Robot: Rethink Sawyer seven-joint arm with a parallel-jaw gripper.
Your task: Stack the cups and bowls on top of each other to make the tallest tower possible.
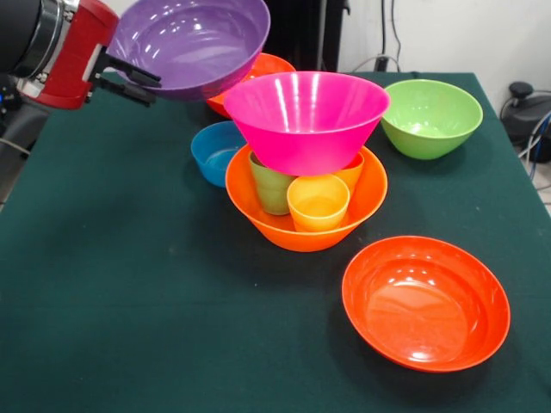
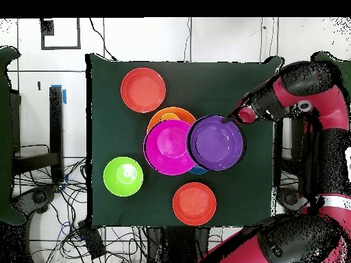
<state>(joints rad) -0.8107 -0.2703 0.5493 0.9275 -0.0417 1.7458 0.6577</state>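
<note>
My gripper [image 1: 138, 79] is shut on the rim of the purple bowl [image 1: 191, 43] and holds it tilted in the air at the far left, just beside the tower; it also shows in the overhead view [image 2: 236, 122] with the purple bowl [image 2: 216, 142]. The large light orange bowl [image 1: 306, 225] holds the green cup [image 1: 269, 185], yellow cup [image 1: 318, 203] and orange cup [image 1: 351, 172]. The large pink bowl [image 1: 306, 116] rests on these cups. In the overhead view the pink bowl [image 2: 168, 146] partly hides the cups.
A small blue bowl [image 1: 213, 151] sits left of the tower, partly under the purple bowl. One red-orange bowl [image 1: 425, 301] lies front right; another [image 1: 274, 67] is partly hidden behind the pink bowl. A lime green bowl [image 1: 430, 116] stands back right.
</note>
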